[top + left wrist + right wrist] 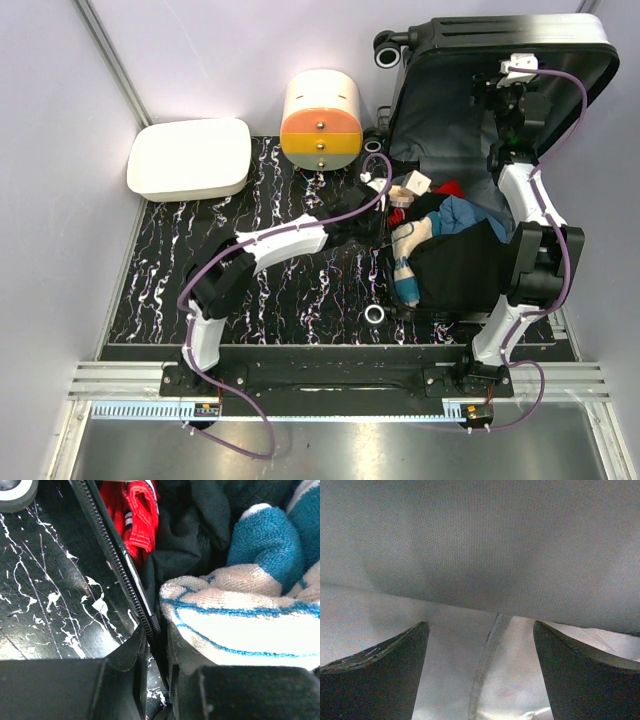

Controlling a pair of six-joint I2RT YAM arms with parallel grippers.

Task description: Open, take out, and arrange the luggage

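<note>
Luggage (440, 120) lies open at the right of the table (250, 300), lid (500, 35) upright at the far side, clothes (460, 265) heaped in the near half. Right gripper (480, 625), jaws spread and holding nothing, sits against the lid's grey lining (480, 540), likely to stop it falling shut. Left gripper (156, 647) is pinched on the zip rim (115, 555) at the left edge, beside a striped towel (240, 625), probably steadying the shell for unloading
</note>
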